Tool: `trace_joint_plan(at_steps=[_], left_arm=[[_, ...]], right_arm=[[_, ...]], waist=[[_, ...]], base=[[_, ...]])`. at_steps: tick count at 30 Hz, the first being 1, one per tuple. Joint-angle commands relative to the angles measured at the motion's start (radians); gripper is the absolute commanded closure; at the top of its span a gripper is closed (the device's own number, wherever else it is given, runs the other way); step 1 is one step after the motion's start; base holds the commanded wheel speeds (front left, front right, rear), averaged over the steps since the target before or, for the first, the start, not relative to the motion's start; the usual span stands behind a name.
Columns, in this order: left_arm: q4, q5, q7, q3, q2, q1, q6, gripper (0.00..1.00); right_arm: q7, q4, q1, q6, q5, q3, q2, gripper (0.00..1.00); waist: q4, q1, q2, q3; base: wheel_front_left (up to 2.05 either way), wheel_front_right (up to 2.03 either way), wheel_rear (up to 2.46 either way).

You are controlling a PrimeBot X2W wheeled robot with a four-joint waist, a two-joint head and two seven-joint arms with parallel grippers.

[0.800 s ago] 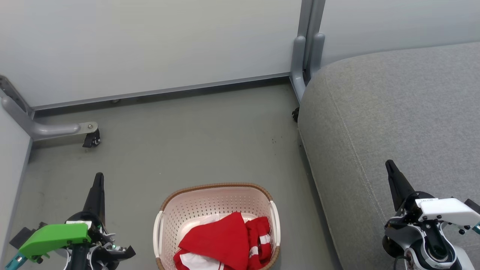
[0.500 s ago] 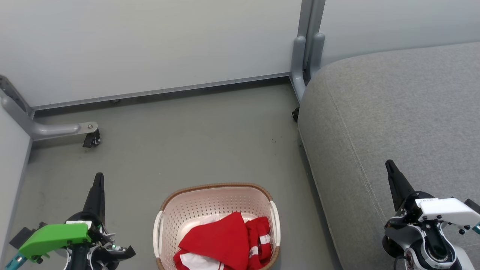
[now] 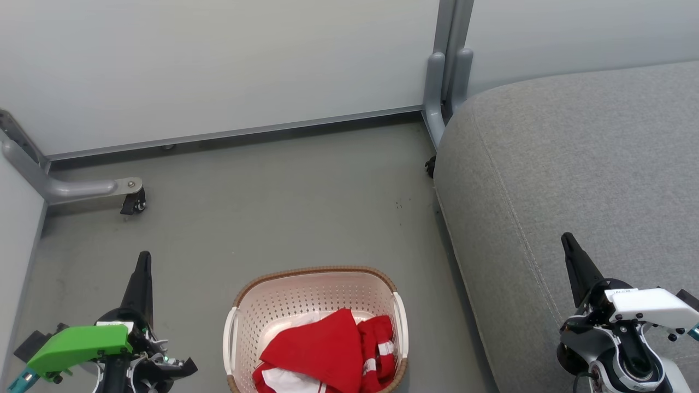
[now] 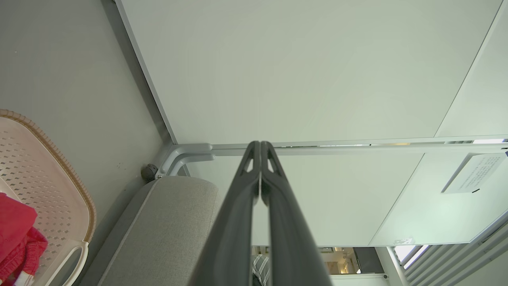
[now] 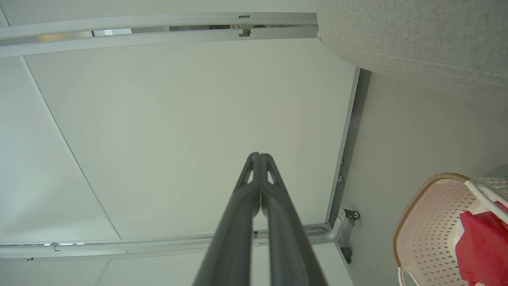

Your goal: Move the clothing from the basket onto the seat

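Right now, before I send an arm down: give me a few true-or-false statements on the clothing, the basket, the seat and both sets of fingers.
1. The red clothing lies in the basket. True.
2. The basket stands on the grey seat. False: it stands on the floor, left of the seat.
3. The left fingers are open. False: they are shut, holding nothing.
4. The right fingers are shut. True.
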Motion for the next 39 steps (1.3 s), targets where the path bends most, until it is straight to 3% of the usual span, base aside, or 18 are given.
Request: trace_joint_plan(at_steps=[1, 3, 4, 5, 6, 7, 8, 19, 30, 39], left_arm=[[0.001, 0.005, 0.002, 0.001, 0.002, -0.015, -0.005, 1.00], [0.001, 0.005, 0.002, 0.001, 0.002, -0.015, -0.005, 1.00], [0.000, 0.000, 0.000, 0.000, 0.000, 0.000, 0.000, 0.00], [0.003, 0.000, 0.000, -0.001, 0.000, 0.001, 0.000, 1.00], [0.015, 0.000, -0.001, -0.001, -0.002, 0.007, 0.001, 0.00], [0.021, 0.000, -0.002, -0.003, -0.004, 0.013, 0.002, 1.00], [0.029, 0.000, -0.003, -0.005, -0.006, 0.020, 0.002, 0.00], [0.000, 0.112, -0.057, -0.033, -0.005, 0.026, 0.001, 0.00], [-0.066, 0.423, -0.107, -0.075, -0.004, 0.035, 0.039, 0.00], [-0.105, 0.590, -0.142, -0.124, -0.003, 0.042, 0.075, 0.00]], right_arm=[[0.001, 0.001, -0.007, 0.000, -0.005, 0.001, -0.001, 1.00], [0.001, 0.001, -0.007, 0.000, -0.005, 0.001, -0.001, 1.00], [0.000, 0.000, 0.000, 0.000, 0.000, 0.000, 0.000, 0.00], [-0.001, 0.002, 0.001, 0.000, 0.000, 0.000, 0.001, 1.00], [0.000, 0.012, 0.007, 0.000, 0.000, 0.000, 0.003, 0.00], [-0.001, 0.019, 0.013, 0.000, 0.000, 0.002, 0.005, 1.00], [-0.002, 0.027, 0.022, 0.000, 0.000, 0.003, 0.008, 0.00], [-0.057, 0.007, 0.031, 0.000, -0.145, 0.022, 0.006, 0.00], [-0.107, -0.061, 0.045, 0.000, -0.442, 0.050, 0.005, 0.00], [-0.142, -0.099, 0.056, 0.000, -0.606, 0.085, 0.002, 0.00]], waist=[[0.000, 0.0000, 0.0000, 0.000], [0.000, 0.0000, 0.0000, 0.000], [0.000, 0.0000, 0.0000, 0.000], [0.000, 0.0000, 0.0000, 0.000], [0.000, 0.0000, 0.0000, 0.000], [0.000, 0.0000, 0.0000, 0.000], [0.000, 0.0000, 0.0000, 0.000], [0.000, 0.0000, 0.0000, 0.002], [0.002, 0.0000, 0.0000, 0.006], [0.004, 0.0000, 0.0000, 0.008]], base=[[0.00, 0.00, 0.00], [0.00, 0.00, 0.00], [0.00, 0.00, 0.00], [0.00, 0.00, 0.00], [0.00, 0.00, 0.00], [0.00, 0.00, 0.00], [0.00, 0.00, 0.00], [0.00, 0.00, 0.00], [0.00, 0.00, 0.00], [0.00, 0.00, 0.00]])
